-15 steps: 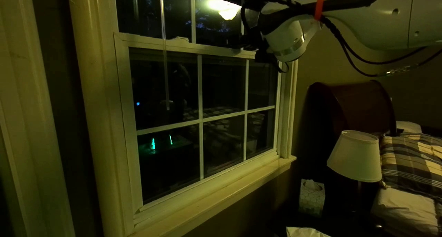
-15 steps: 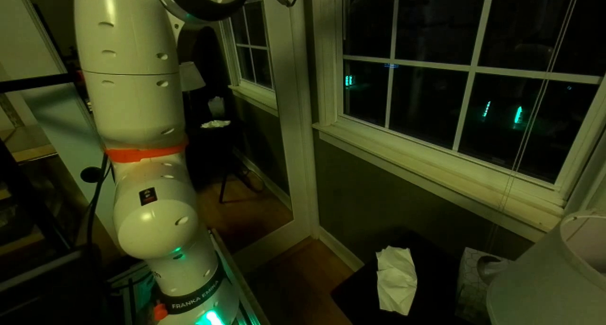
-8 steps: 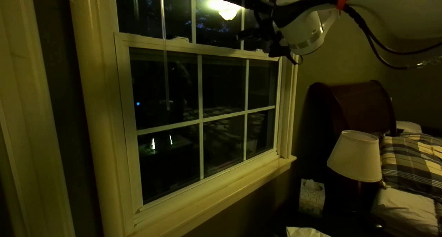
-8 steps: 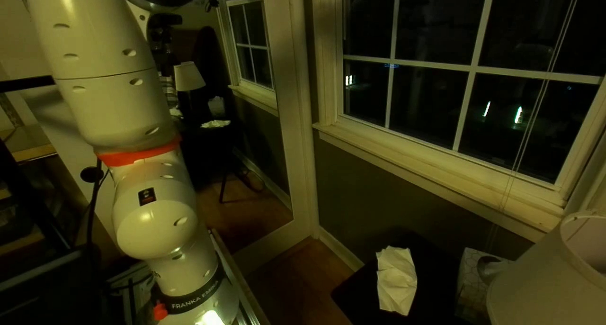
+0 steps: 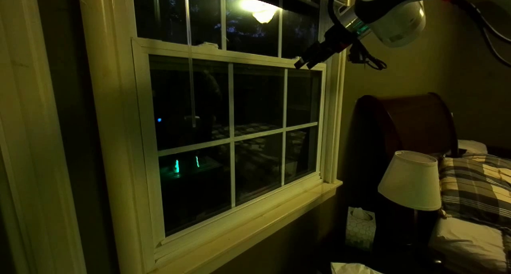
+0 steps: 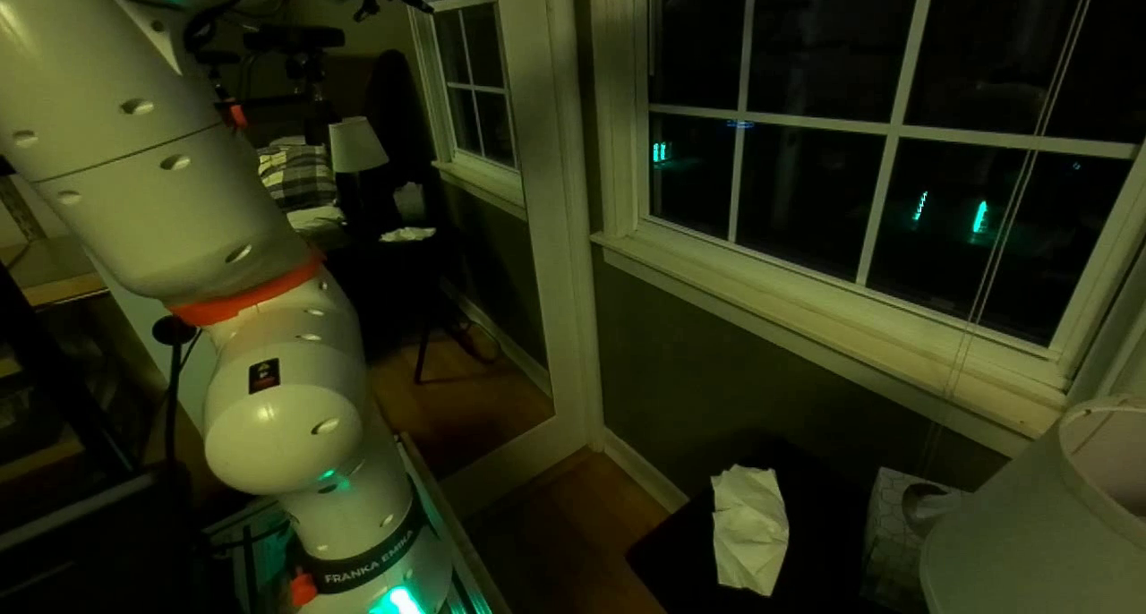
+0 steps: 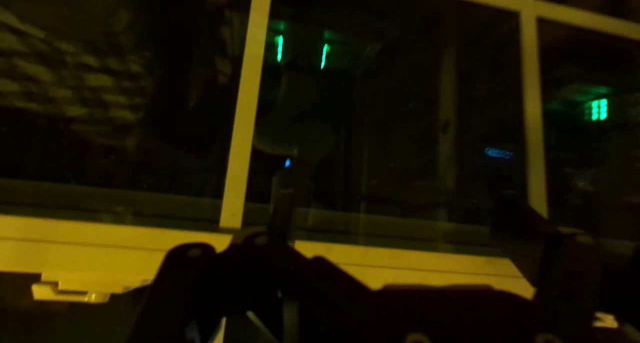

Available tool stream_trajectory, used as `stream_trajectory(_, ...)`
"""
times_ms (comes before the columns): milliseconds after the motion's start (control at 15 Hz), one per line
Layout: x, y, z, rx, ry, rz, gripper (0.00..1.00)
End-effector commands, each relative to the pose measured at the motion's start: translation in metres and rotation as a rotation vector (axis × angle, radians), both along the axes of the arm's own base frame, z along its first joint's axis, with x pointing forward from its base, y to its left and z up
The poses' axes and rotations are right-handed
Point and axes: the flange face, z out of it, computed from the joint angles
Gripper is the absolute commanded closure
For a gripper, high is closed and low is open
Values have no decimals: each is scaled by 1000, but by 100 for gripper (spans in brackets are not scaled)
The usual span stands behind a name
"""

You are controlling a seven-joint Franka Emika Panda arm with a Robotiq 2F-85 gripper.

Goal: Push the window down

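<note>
The window point(image 5: 231, 139) is a white-framed sash with thin bars dividing dark glass into six panes. It also shows in an exterior view point(image 6: 893, 131) and, upside down, in the wrist view point(image 7: 246, 108). Its bottom rail is low, close to the sill; the dark hides whether any gap is there. My gripper point(image 5: 304, 64) is open and empty, its fingers slanting down toward the right part of the window's top rail. Contact with the rail cannot be told. In the wrist view my gripper point(image 7: 402, 208) has its dark fingers wide apart, with the top rail showing between and beyond them.
A sash lock point(image 5: 208, 45) sits on the top rail. A clear blind wand point(image 5: 191, 86) and blind cords point(image 6: 1003, 220) hang before the glass. A lamp point(image 5: 411, 180) and tissue box point(image 5: 360, 228) stand by the window. A mirror point(image 6: 483, 345) is beside the arm.
In an exterior view, the arm has drawn back to the right. The wrist has turned, so the fingers now point down and left at the top rail. The window has not visibly moved.
</note>
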Motion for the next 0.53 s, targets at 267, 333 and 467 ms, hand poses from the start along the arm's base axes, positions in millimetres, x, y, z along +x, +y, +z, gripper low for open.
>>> stream_trajectory(267, -26, -8, -13, 5, 291, -27, 0)
stream_trajectory(333, -25, -10, -17, 10, 306, -28, 0)
stream_trajectory(467, -24, -10, -15, 12, 298, -25, 0)
